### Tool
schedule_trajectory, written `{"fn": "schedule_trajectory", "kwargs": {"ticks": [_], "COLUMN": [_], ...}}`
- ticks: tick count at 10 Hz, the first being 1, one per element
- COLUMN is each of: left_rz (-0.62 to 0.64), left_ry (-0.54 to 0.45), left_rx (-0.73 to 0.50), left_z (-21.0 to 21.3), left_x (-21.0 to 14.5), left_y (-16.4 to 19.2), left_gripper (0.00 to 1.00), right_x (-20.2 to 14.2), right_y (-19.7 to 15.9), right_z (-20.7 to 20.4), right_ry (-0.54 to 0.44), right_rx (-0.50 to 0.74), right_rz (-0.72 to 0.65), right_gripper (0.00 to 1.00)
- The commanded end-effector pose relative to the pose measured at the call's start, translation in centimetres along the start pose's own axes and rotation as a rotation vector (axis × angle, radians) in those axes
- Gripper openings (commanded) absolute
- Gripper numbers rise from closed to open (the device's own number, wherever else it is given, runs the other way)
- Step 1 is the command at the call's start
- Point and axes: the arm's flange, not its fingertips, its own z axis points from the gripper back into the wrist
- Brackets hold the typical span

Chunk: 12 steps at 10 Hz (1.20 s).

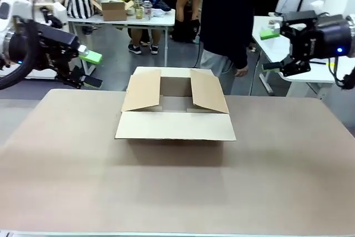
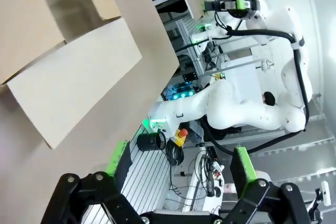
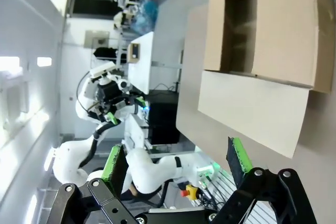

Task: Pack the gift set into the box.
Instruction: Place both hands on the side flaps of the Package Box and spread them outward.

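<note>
In the front view the left gripper (image 1: 89, 67) hangs above the table's (image 1: 277, 181) far left corner with its green-padded fingers spread and nothing between them, well apart from the box (image 1: 175, 109). The right gripper (image 1: 273, 49) is likewise spread and empty, raised off to the box's right, above the table's far right edge. The box sits on the far half of the table, midway between the two arms; its near flap lies folded out flat toward the robot, its two side flaps lean inward over the opening, and the inside looks empty as far as it shows. A person (image 1: 224, 15) in dark clothes stands just behind the box, one hand (image 1: 241, 71) hanging near its far right corner. Bare tabletop runs wide on the left, right and near sides of the box. In the left wrist view the left gripper's fingers (image 2: 116, 157) stand wide apart, holding nothing, the box (image 2: 73, 72) lying well beyond them at upper left. In the right wrist view the right gripper's fingers (image 3: 239, 155) are also wide apart and empty, with the box (image 3: 262, 51) at upper right and bare table between.
</note>
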Motion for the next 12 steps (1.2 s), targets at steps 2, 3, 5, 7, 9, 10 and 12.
{"fn": "schedule_trajectory", "kwargs": {"ticks": [2, 3, 5, 7, 9, 10, 12], "left_rz": [-0.034, -0.034, -0.034, 0.006, 0.0, -0.021, -0.019], "left_ry": [-0.018, -0.018, -0.018, -0.066, -0.026, 0.019, 0.022], "left_rx": [-0.03, -0.03, -0.03, 0.224, 0.448, 0.527, 0.641], "left_z": [0.0, 0.0, 0.0, -0.4, -3.7, -6.0, -9.0], "left_x": [0.0, 0.0, 0.0, 1.0, 4.3, 5.9, 8.1], "left_y": [0.1, 0.1, 0.1, -1.7, -3.7, -4.5, -4.8], "left_gripper": [1.0, 1.0, 1.0, 1.0, 1.0, 1.0, 1.0], "right_x": [0.2, 0.2, 0.2, 0.2, 0.2, 0.2, 0.2], "right_y": [0.1, 0.1, 0.1, 0.1, 0.1, 0.1, 0.1], "right_z": [0.5, 0.5, 0.5, 0.5, 0.5, 0.5, 0.5], "right_ry": [-0.001, -0.001, -0.001, -0.001, -0.001, -0.001, -0.001], "right_rx": [-0.003, -0.003, -0.003, -0.003, -0.003, -0.003, -0.003], "right_rz": [0.051, 0.051, 0.051, 0.051, 0.051, 0.051, 0.051], "right_gripper": [1.0, 1.0, 1.0, 1.0, 1.0, 1.0, 1.0]}}
